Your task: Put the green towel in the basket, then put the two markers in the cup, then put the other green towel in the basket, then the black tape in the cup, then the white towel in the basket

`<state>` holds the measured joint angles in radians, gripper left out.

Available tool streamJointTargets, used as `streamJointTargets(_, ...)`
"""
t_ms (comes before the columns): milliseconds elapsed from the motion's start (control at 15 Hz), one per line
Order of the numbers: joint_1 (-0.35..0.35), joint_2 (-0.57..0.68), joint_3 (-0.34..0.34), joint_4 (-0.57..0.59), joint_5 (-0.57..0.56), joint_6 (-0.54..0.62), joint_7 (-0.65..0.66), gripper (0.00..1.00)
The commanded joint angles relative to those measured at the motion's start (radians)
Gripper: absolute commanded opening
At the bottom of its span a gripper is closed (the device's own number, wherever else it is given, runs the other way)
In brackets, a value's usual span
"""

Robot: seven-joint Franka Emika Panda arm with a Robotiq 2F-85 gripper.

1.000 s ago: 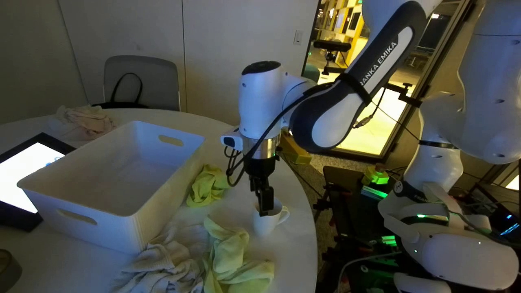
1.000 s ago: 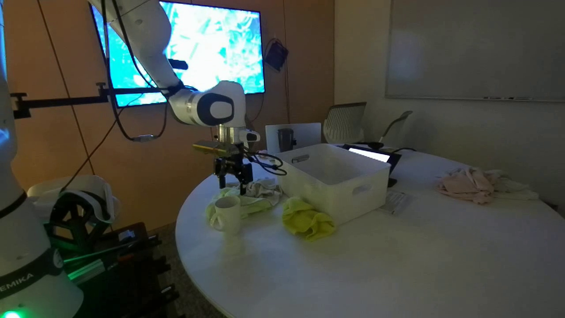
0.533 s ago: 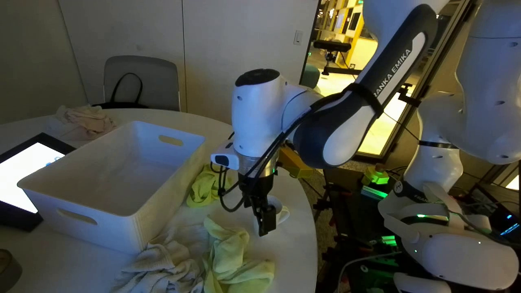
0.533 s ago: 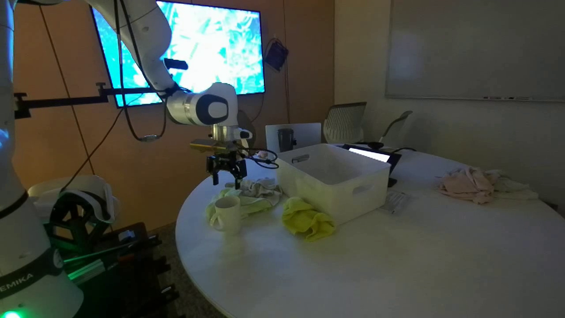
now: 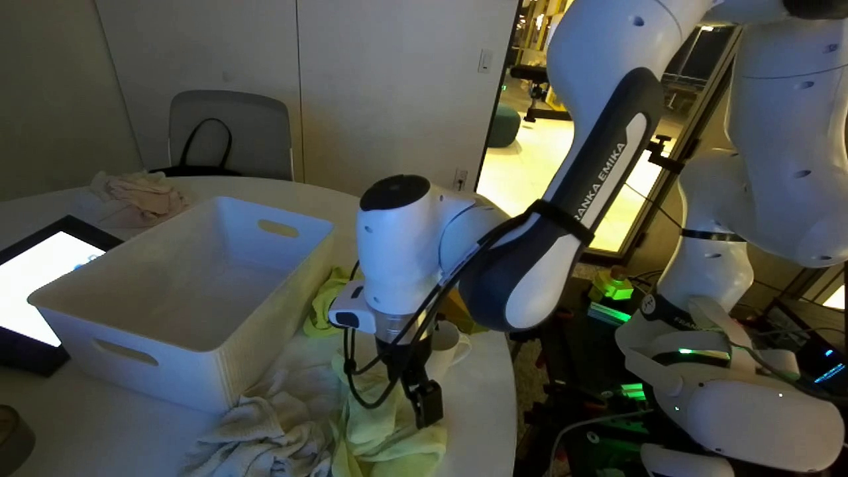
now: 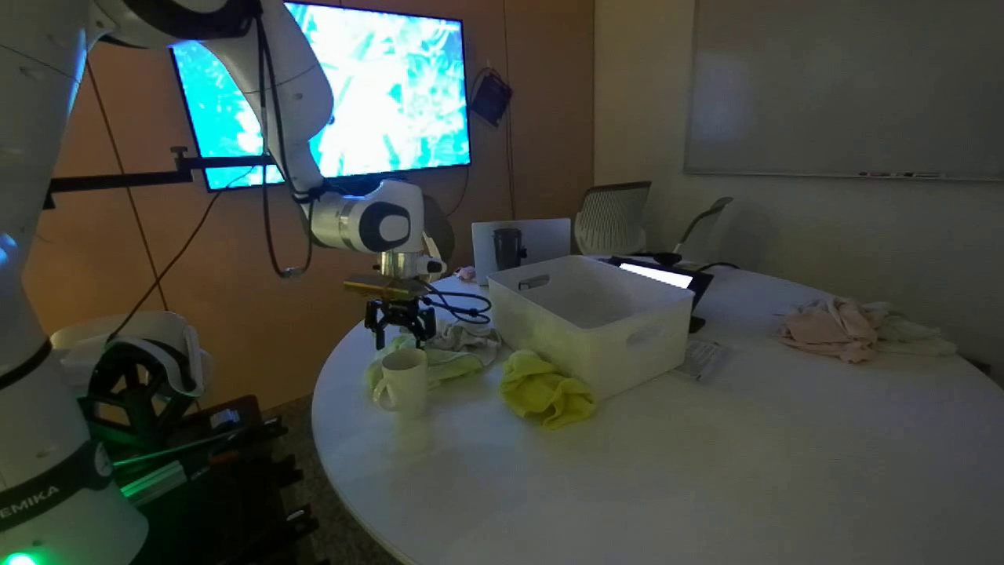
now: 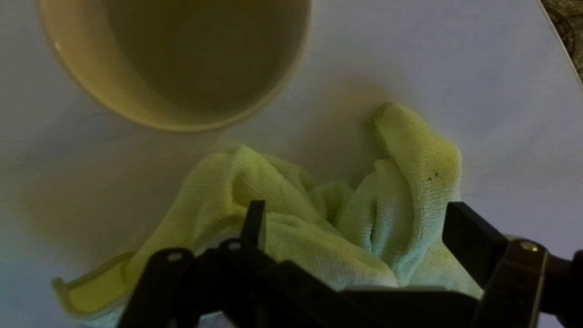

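Observation:
My gripper [image 7: 357, 212] is open, with a crumpled pale green towel [image 7: 314, 255] below and between its fingers. In an exterior view that gripper [image 6: 400, 343] hangs low behind the white cup [image 6: 405, 383]; whether its fingertips touch the cloth I cannot tell. Seen from above, the cup [image 7: 209, 59] looks empty. The other green towel [image 6: 541, 392] lies against the side of the white basket [image 6: 596, 353]. Beside the near green towel is the wrinkled white towel [image 5: 278, 430]. A dark roll [image 5: 14, 438], apparently the black tape, is cut off by the picture edge. What look like markers lie on the whiteboard's ledge.
A lit tablet [image 5: 50, 285] stands close to the basket. Pinkish cloths [image 5: 142, 195] lie on the far part of the round table [image 6: 706, 471]. The table's edge [image 7: 558, 34] runs near the cup. A yellow object [image 6: 384, 285] shows behind the gripper's wrist.
My open gripper has moved from above the cup to over the near green towel, and is lower there at the end. Cup, towels and basket have not moved.

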<state>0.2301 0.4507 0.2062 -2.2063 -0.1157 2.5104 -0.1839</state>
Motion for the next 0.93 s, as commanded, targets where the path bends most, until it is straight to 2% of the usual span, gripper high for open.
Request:
streamJointTargets(0, 0.008, 0.058, 0.008, 0.062, -0.019, 0.034, -0.013, 1.0)
streamJointTargets(467, 0.017, 0.101, -0.001, 0.109, -0.048, 0.068, -0.013, 0.99)
streamJointTargets(533, 0.019, 0.103, -0.004, 0.113, -0.054, 0.066, -0.01, 0.75)
streamJointTargets(667, 0.021, 0.101, -0.008, 0.117, -0.062, 0.059, -0.006, 0.7)
streamJointTargets(867, 0.021, 0.086, -0.01, 0.123, -0.063, 0.039, -0.001, 0.45)
